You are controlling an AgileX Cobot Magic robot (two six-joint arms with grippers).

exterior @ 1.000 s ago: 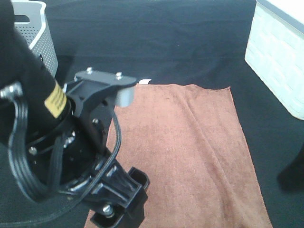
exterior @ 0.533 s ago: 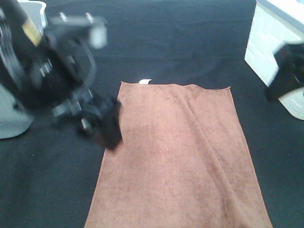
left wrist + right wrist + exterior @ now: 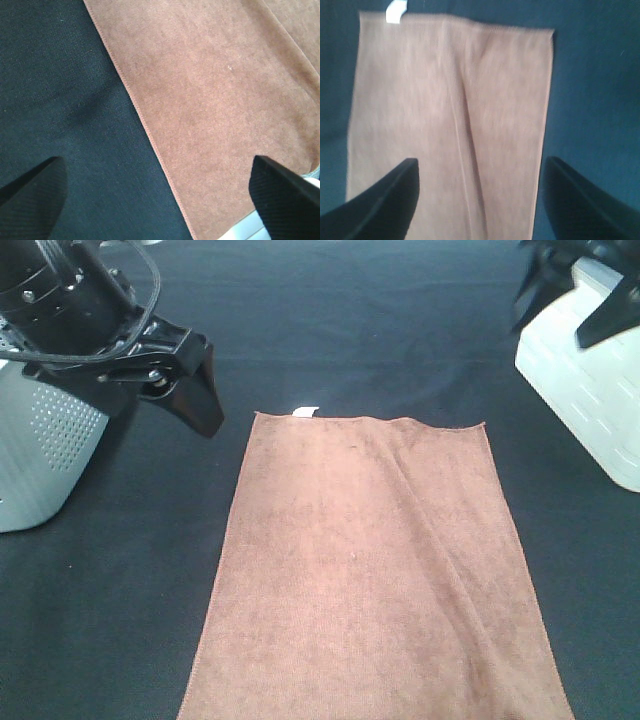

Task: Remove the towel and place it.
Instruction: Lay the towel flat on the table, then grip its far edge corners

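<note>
Towel (image 3: 380,570): large rectangular brown terry cloth, spread flat on the black fabric tabletop (image 3: 120,620), filling the centre down to the lower edge of the high view. It has a small white tag (image 3: 306,411) at its upper short edge.
Left gripper (image 3: 157,192): upper left of the high view, clear of the towel, fingers wide apart, holding nothing.
Right gripper (image 3: 480,197): upper right, blurred, fingers apart, empty.
Grey perforated basket (image 3: 40,460): left edge.
White brick-patterned bin (image 3: 585,390): right edge.

Left hand (image 3: 156,167) spread wide over the towel (image 3: 220,100) edge; black cloth (image 3: 60,90) beside.
</note>
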